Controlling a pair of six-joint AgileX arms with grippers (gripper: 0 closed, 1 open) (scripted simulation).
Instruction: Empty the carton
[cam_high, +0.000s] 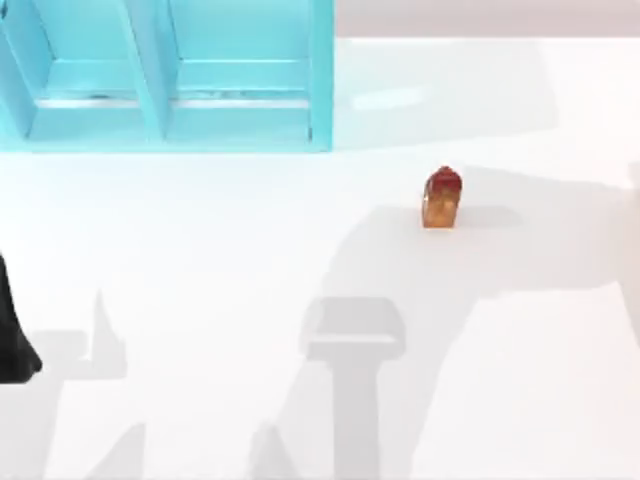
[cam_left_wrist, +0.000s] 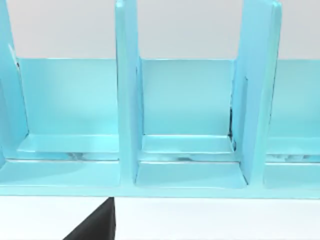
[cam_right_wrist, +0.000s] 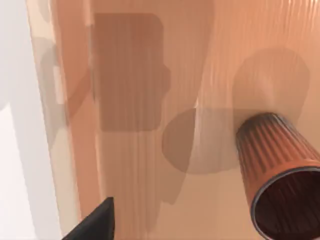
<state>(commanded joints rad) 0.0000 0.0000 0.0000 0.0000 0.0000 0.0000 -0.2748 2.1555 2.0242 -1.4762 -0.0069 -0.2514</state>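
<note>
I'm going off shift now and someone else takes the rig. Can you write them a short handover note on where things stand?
Left arm: parked at the table's left edge.
Right arm: its wrist view looks down on a ribbed cup standing on an orange surface.
Carton: upright on the white table, right of centre, in front of the blue shelf, with nothing holding it.
Done: nothing visible.
Left: grasp the carton and empty it.

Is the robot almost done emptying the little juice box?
No, nothing looks done. The carton stands upright and untouched on the white table. My left arm sits at the table's left edge, facing the blue shelf. Grabbing, carrying and tipping it, maybe into the ribbed cup, remain.
</note>
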